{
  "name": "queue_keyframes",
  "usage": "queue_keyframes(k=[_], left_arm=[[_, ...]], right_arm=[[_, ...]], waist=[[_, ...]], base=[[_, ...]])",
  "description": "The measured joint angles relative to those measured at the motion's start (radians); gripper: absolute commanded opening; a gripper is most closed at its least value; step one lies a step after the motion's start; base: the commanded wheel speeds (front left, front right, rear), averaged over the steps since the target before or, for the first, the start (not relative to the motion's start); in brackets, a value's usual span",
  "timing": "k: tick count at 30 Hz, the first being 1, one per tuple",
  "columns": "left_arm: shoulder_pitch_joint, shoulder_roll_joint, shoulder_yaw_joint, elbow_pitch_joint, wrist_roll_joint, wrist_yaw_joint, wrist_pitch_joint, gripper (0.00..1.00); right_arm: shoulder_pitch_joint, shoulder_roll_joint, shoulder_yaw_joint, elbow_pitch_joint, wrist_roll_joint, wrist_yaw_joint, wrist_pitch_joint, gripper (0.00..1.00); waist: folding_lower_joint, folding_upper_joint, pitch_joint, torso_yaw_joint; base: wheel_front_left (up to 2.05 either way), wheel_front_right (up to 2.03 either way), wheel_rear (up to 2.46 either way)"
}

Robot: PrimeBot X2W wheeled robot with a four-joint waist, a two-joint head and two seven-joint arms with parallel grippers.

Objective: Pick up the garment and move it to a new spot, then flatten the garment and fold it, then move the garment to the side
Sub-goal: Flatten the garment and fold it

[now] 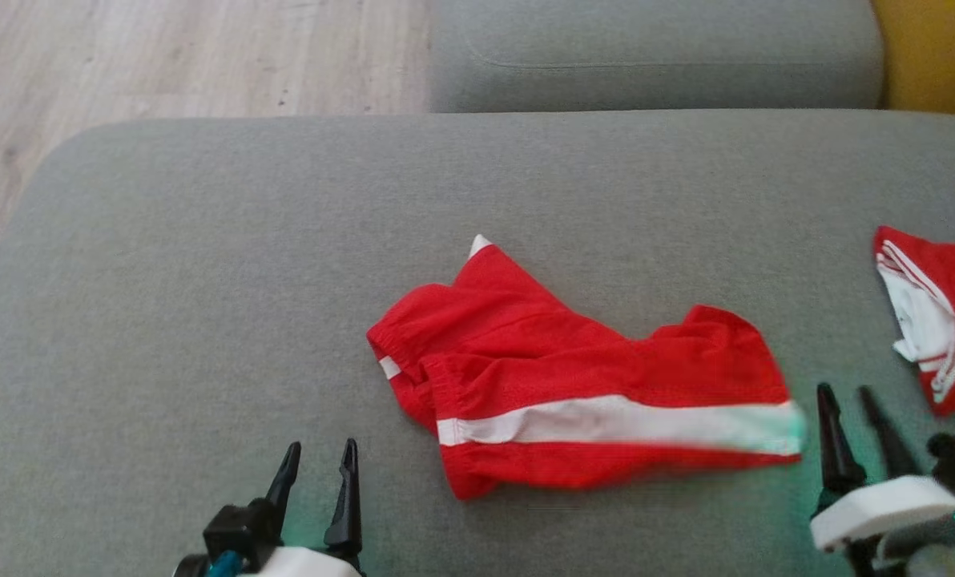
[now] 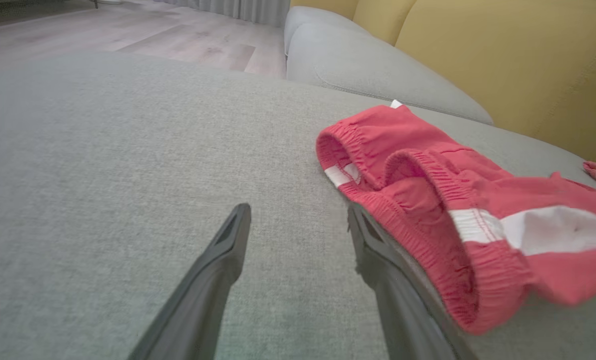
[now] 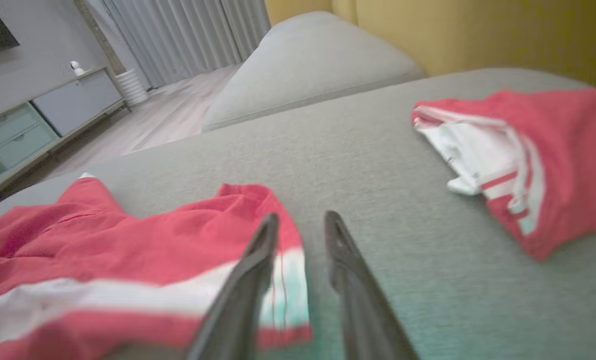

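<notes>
Red shorts with a white side stripe [image 1: 582,377] lie crumpled on the grey sofa cushion [image 1: 205,280], waistband to the left and leg hem to the right. My left gripper [image 1: 318,459] stands open just left of the waistband [image 2: 418,210], with nothing between its fingers. My right gripper [image 1: 848,401] is open beside the hem end of the shorts [image 3: 128,260]; in the right wrist view its left finger [image 3: 258,260] overlaps the striped hem.
A second red and white garment [image 1: 938,312] lies at the cushion's right edge, also seen as a folded red garment [image 3: 528,155]. Another grey cushion [image 1: 654,52] sits behind, a yellow backrest [image 1: 934,52] at far right, and wooden floor [image 1: 165,56] beyond the left edge.
</notes>
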Motion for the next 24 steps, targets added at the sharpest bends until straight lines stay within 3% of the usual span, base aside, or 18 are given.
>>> queue_keyframes(k=[6, 10, 18, 24], left_arm=[[-0.005, 0.000, -0.027, -0.003, -0.002, -0.010, 0.000, 1.00], [-0.028, 0.001, -0.099, 0.000, -0.078, -0.045, 0.000, 1.00], [-0.129, 0.000, -0.270, 0.095, -0.267, -0.097, 0.000, 1.00], [-0.171, -0.001, -0.325, 0.126, -0.336, -0.114, 0.000, 1.00]], right_arm=[[-0.016, 0.068, -0.174, -0.094, -0.252, 0.000, 0.000, 1.00], [-0.013, 0.145, -0.172, -0.153, -0.363, 0.000, 0.000, 1.00], [-0.013, 0.169, -0.119, -0.149, -0.377, 0.000, 0.000, 1.00], [-0.015, 0.171, -0.116, -0.136, -0.377, 0.000, 0.000, 1.00]], waist=[[0.0000, 0.0000, 0.001, -0.033], [0.0000, 0.0000, 0.010, -0.043], [0.0001, 0.0000, 0.039, -0.077], [0.0001, 0.0000, 0.059, -0.095]], base=[[0.00, 0.00, 0.00], [0.00, 0.00, 0.00], [0.00, 0.00, 0.00], [0.00, 0.00, 0.00]])
